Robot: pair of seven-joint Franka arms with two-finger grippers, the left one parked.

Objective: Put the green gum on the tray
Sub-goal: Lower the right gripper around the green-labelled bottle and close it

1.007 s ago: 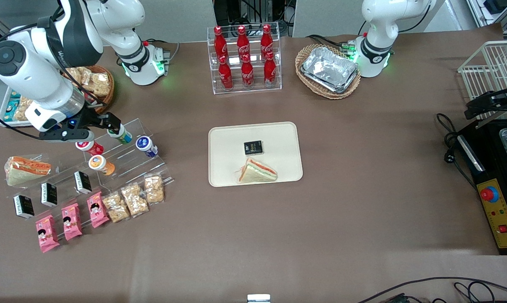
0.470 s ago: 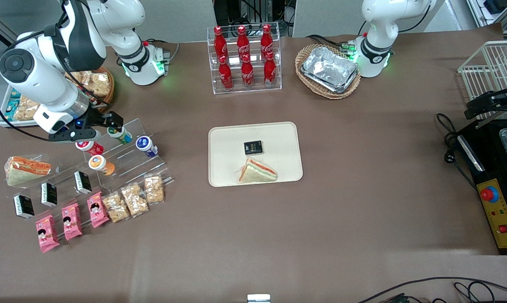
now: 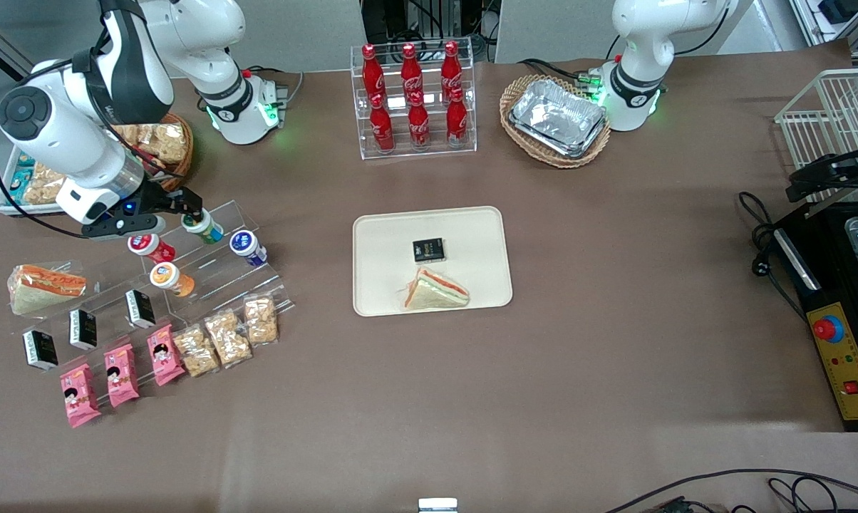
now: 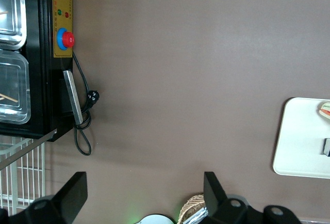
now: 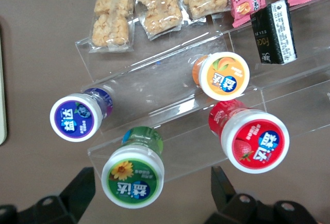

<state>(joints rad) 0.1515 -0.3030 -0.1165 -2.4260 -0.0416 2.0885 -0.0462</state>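
Observation:
The green gum, a small bottle with a green-rimmed white lid, lies tilted on the upper step of a clear acrylic stand. My right gripper hangs open just above it. In the right wrist view the lid sits between the two dark fingers, closer to one of them, and neither finger touches it. The cream tray lies at the table's middle, well away toward the parked arm's end, and carries a sandwich and a small black box.
Beside the green gum on the stand lie a blue-lidded bottle, a red-lidded one and an orange-lidded one. Snack packets and black boxes lie nearer the front camera. A cola rack stands farther back.
The arm has swung a little and the gripper has shifted slightly over the stand, staying open over the green gum. The bottles have not moved.

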